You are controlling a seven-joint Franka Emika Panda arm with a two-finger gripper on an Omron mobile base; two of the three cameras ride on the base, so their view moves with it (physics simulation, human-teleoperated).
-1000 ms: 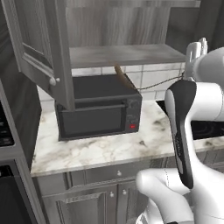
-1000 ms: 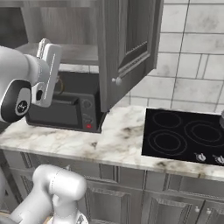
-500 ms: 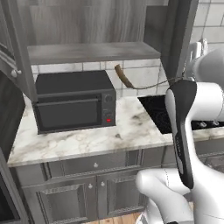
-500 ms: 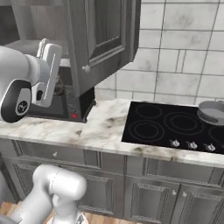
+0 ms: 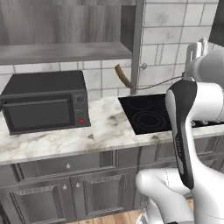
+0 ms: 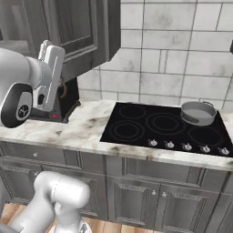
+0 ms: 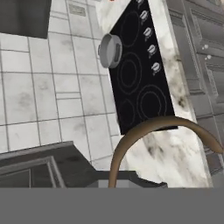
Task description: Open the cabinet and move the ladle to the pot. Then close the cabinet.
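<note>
**Ladle in transit, cabinet open**

Jaws clamped on ladle (image 7: 131, 144), brown handle arcing out ahead of them. Pot (image 7: 109, 50) well beyond jaws, on far burner of cooktop (image 6: 164, 127). Cabinet (image 6: 82, 36) door open. Left, by judgement: place ladle in pot, close cabinet.

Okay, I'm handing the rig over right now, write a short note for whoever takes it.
Gripper: shut on the ladle, whose brown wooden handle hangs in the air above the counter's back edge, beside the open cabinet door.
Pot: sits on the back right burner of the stove, with nothing in it.
Cabinet: open.
Done: cabinet opened, ladle taken out and held.
Left: carry the ladle over to the pot and release it there, then close the cabinet.
</note>
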